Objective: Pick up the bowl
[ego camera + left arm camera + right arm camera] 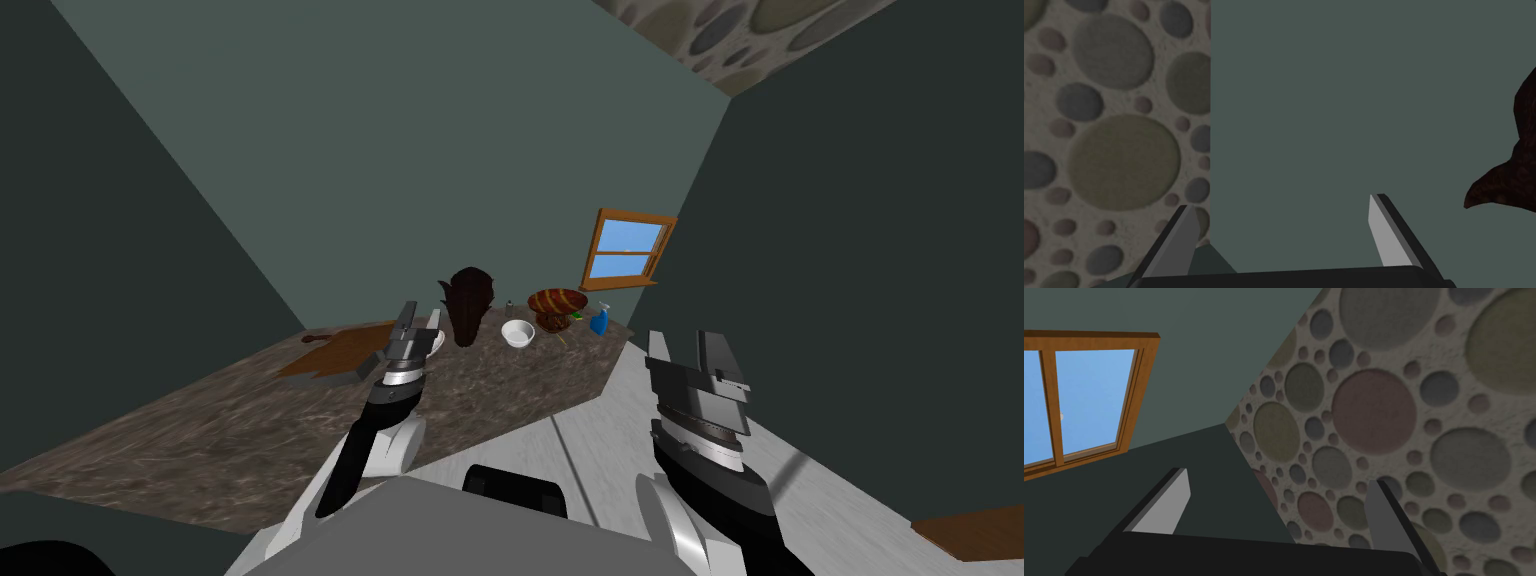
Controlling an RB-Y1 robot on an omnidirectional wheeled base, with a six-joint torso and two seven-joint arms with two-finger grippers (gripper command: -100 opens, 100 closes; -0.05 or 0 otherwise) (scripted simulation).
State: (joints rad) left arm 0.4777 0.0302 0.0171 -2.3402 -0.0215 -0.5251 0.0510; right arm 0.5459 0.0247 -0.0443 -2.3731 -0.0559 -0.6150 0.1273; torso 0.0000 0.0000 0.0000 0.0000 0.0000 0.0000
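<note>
bowl [517,333] on counter [250,430], vase [470,305] left of it, spray bottle [600,321] right

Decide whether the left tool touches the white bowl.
Apart. Head view: the vase and bare counter separate the left tool from the white bowl.

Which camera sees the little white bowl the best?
The head view: the white bowl sits whole on the mottled counter, between the dark vase and the striped bread loaf. The left wrist view catches the vase's edge beside it; the right wrist view faces elsewhere.
</note>
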